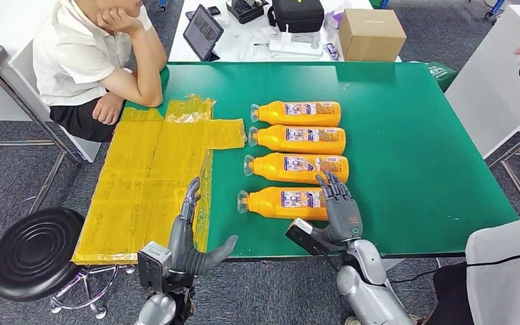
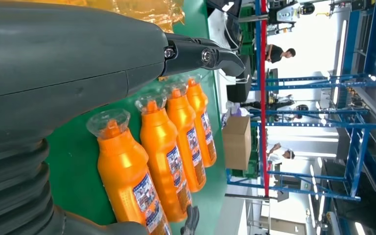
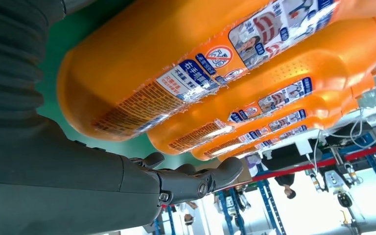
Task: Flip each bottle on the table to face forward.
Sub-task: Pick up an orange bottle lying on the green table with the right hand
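Head view shows the left hand (image 1: 188, 233) nearest the robot, raised over the front edge of the green table (image 1: 413, 149), fingers stretched out and apart with the thumb splayed to the side, holding nothing; it hovers above the near corner of a patch of yellow tape (image 1: 145, 183) stuck to the tabletop. Just beyond and to the right, the right hand (image 1: 338, 203) is also empty, fingers spread and pointing away from the robot, poised at the base end of the nearest bottle (image 1: 284, 202); whether a fingertip actually touches it I cannot tell. That bottle lies on its side, cap toward the tape, and behind it three more orange bottles lie the same way in a tight column: the second bottle (image 1: 298, 167), the third bottle (image 1: 298, 139) and the farthest bottle (image 1: 296, 113), each close beside its neighbour. All four show printed labels upward. The main risk, as I judge it, comes from this crowding: rolling the nearest bottle could nudge the one behind it and skew the row, and the smooth rounded plastic may slip from open fingers or spin past the wanted face. A push from the base end alone could also slide the bottle toward the tape instead of turning it. At the far side a seated person (image 1: 95, 61) leans an elbow on the table.
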Robot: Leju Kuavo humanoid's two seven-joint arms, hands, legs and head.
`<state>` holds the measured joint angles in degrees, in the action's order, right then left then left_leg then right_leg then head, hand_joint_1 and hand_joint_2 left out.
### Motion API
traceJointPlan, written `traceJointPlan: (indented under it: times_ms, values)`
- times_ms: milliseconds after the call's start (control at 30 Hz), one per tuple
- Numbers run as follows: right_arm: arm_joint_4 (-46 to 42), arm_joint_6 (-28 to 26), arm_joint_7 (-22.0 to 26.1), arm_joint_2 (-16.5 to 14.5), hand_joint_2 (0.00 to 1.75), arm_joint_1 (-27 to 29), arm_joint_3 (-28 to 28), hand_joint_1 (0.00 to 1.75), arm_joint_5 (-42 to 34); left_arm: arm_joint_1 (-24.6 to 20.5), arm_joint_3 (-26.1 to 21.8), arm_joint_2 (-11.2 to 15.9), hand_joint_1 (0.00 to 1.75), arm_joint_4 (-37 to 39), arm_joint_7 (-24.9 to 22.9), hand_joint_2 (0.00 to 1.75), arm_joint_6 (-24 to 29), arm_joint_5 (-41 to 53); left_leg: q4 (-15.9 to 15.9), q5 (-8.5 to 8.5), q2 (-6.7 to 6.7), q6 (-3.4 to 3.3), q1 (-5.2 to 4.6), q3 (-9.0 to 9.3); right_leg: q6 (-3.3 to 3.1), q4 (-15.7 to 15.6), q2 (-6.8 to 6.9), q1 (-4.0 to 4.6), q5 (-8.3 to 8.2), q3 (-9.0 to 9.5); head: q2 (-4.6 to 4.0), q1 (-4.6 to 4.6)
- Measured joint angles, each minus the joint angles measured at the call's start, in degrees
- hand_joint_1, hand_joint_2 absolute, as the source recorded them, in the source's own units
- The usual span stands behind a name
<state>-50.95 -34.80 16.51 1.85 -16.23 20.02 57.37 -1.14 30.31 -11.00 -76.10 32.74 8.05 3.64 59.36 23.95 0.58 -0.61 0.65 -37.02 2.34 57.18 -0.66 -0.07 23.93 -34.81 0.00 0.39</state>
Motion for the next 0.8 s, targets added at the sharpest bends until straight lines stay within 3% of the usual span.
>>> traceJointPlan:
  times_ms: [300, 600, 633, 767, 800]
  values:
    - [3.38, 0.72, -0.95, 0.39, 1.75, -2.34, 1.03, 0.0, 1.04, -0.28, 0.65, -0.01, 0.0, 0.45, -0.1, 1.75, -0.06, -0.04, 0.0, 0.01, 0.0, 0.0, 0.0, -0.02, 0.0, 0.0, 0.0, 0.0, 0.0, -0.01, 0.0, 0.0]
    - [8.68, 8.39, -7.84, 0.53, 1.75, -7.36, 4.26, 0.0, 5.97, -0.9, 0.81, -0.03, 0.0, 0.87, -0.29, 1.75, -0.24, -0.03, 0.0, -0.01, -0.03, -0.01, 0.0, 0.03, 0.01, 0.0, 0.0, 0.0, -0.02, 0.02, 0.0, 0.0]
    - [9.16, 9.33, -8.5, 0.53, 1.75, -8.01, 4.58, 0.03, 6.2, -0.92, 0.8, -0.03, 0.0, 0.87, -0.34, 1.75, -0.19, 0.0, 0.0, -0.01, -0.03, -0.01, 0.0, 0.04, 0.01, 0.0, -0.01, 0.0, -0.02, 0.03, 0.0, 0.0]
    - [10.99, 13.5, -11.3, 0.53, 1.75, -10.25, 5.95, 0.47, 6.94, -0.95, 0.74, -0.02, 0.0, 0.87, -0.49, 1.75, 0.01, 0.25, 0.0, 0.0, -0.06, -0.01, 0.0, 0.19, 0.01, 0.0, -0.01, 0.0, -0.01, 0.17, 0.0, 0.01]
    - [11.55, 14.57, -12.08, 0.53, 1.75, -10.86, 6.38, 0.47, 7.27, -0.98, 0.7, -0.02, 0.0, 0.87, -0.55, 1.75, 0.01, 0.36, 0.0, 0.0, -0.06, -0.02, 0.0, 0.23, 0.01, -0.01, -0.02, 0.0, -0.02, 0.2, 0.0, 0.0]
